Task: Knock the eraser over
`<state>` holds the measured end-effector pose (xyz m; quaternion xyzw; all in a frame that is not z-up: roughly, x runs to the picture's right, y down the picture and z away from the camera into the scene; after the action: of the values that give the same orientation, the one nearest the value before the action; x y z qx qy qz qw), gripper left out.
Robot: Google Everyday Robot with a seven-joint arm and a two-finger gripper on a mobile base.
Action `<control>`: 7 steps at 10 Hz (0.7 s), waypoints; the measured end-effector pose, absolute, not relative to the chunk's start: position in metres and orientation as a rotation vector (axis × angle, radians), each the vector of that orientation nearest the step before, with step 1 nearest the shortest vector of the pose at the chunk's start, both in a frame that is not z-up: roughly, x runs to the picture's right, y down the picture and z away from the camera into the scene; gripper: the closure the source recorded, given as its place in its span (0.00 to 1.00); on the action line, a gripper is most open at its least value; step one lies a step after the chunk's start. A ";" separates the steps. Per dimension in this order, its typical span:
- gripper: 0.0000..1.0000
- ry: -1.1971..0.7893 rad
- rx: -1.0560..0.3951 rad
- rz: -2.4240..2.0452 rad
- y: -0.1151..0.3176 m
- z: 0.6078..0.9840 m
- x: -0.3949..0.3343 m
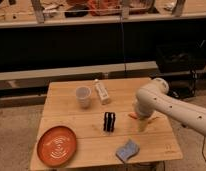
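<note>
Wood of the bench (66,112), pale planks, bare at the rear-left corner. Far left of the gripper (142,125), at the front-left corner: a round orange plate (57,146), rim close to the front edge. Further back and left of the gripper: a white cup (83,96) upright and, just beside it, a white bottle (101,92) lying flat, short of the rear edge. Just left of the gripper, near mid-bench: the eraser (110,122), black with pale stripes, standing on end, touching nothing, open planks all round and a clear gap toward the gripper. Front-left of the gripper, by the front edge: a blue-grey sponge (127,150). Gripper itself pointing down over the right part of the bench, carried by a white arm (168,105) reaching in from the right; apart or together, cannot tell. Right by it, partly hidden: a slim orange object (133,116) lying on the planks. Beyond that, bare wood up to the right edge.
</note>
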<state>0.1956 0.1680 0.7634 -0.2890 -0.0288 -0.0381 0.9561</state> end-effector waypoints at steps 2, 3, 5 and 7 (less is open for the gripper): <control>0.20 -0.070 -0.585 -0.088 0.168 0.766 0.189; 0.21 -0.078 -0.586 -0.096 0.167 0.768 0.184; 0.23 -0.083 -0.585 -0.101 0.168 0.770 0.183; 0.36 -0.093 -0.584 -0.111 0.167 0.772 0.181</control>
<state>0.1814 0.1667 0.7721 -0.2878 -0.0458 -0.0545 0.9551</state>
